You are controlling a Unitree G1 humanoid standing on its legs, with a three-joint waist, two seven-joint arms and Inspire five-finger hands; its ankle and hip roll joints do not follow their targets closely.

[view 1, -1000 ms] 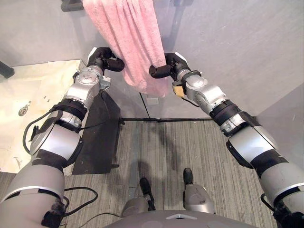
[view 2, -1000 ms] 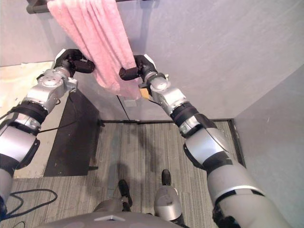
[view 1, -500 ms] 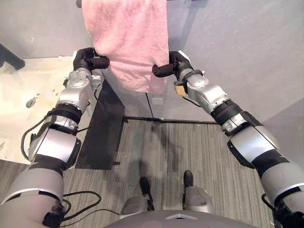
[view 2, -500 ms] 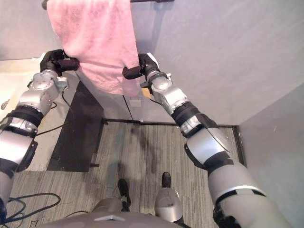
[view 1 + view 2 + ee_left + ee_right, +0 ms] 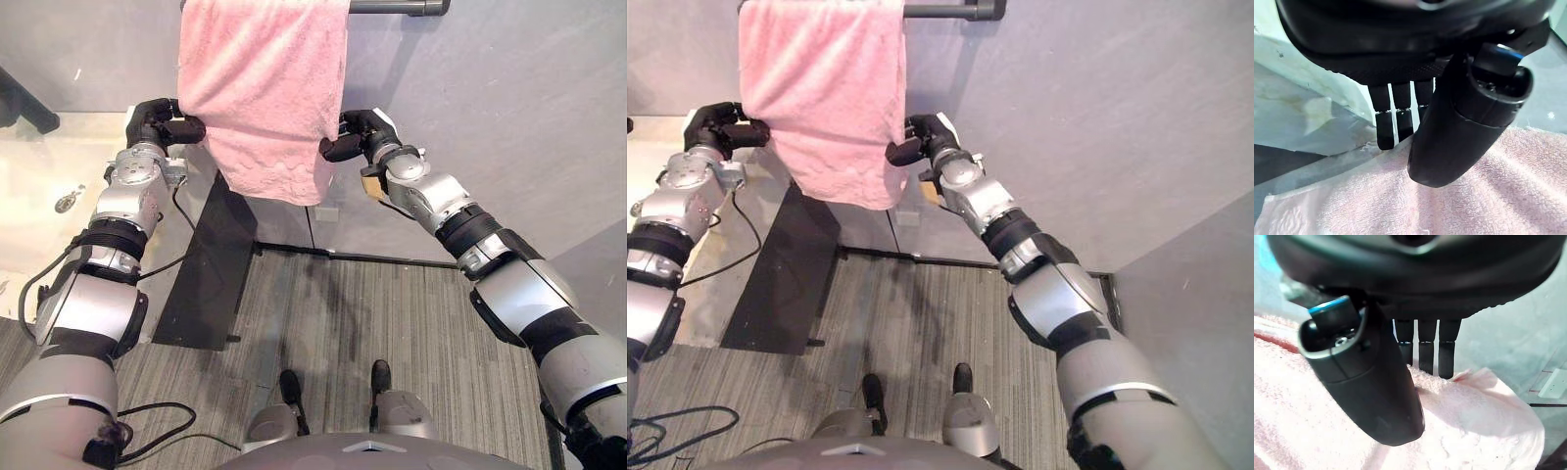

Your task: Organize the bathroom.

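Pink towel [image 5: 266, 93] hangs over dark rail [image 5: 397, 7] on far grey wall [image 5: 509, 108], spread flat. My left hand [image 5: 157, 122] pinches towel's left edge, thumb over cloth. My right hand [image 5: 359, 135] pinches right edge same way. Dark side of sink cabinet stands below, wall socket [image 5: 327, 212] beside it.

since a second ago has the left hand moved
Yes: the left hand has drawn the pink towel's edge outward, away from the right hand, spreading it along the bar.
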